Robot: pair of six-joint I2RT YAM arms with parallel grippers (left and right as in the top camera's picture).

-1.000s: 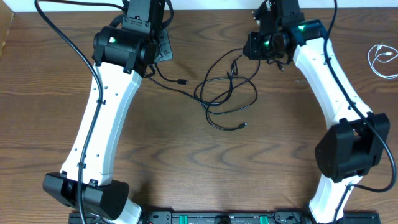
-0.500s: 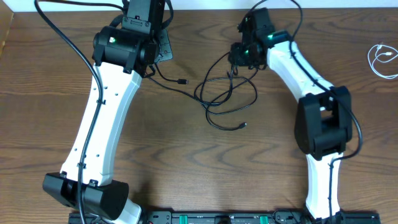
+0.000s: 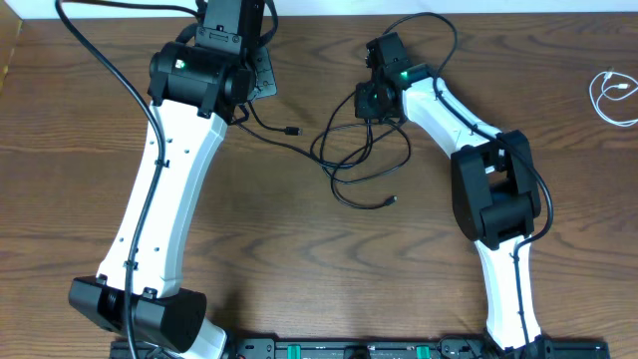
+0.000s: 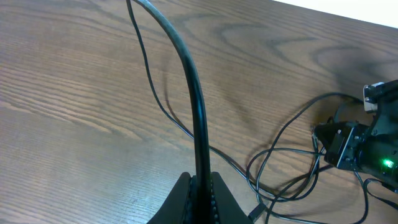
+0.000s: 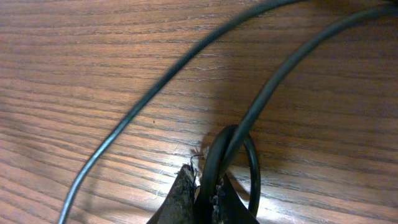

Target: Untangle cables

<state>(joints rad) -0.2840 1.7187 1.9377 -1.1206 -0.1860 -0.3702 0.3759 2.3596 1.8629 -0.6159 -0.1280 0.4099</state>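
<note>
Wooden table [image 3: 299, 279], tangled black cables [image 3: 332, 168], coiled white cable [image 3: 601, 97]

On the near side and to the left of the right end effector [image 3: 371, 100], the black cables [image 3: 351, 160] loop over the bench [image 3: 299, 269] and bar a low pass towards the left end effector [image 3: 257, 82]. To its right the wood lies bare out to the white cable [image 3: 608, 95], well apart. Beyond the loops, nearer the bases, the bench between both arms is open.

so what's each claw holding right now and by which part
The left claw pinches a black cable along its run, no plug at the grip. The right claw pinches a bent loop of black cable.
</note>
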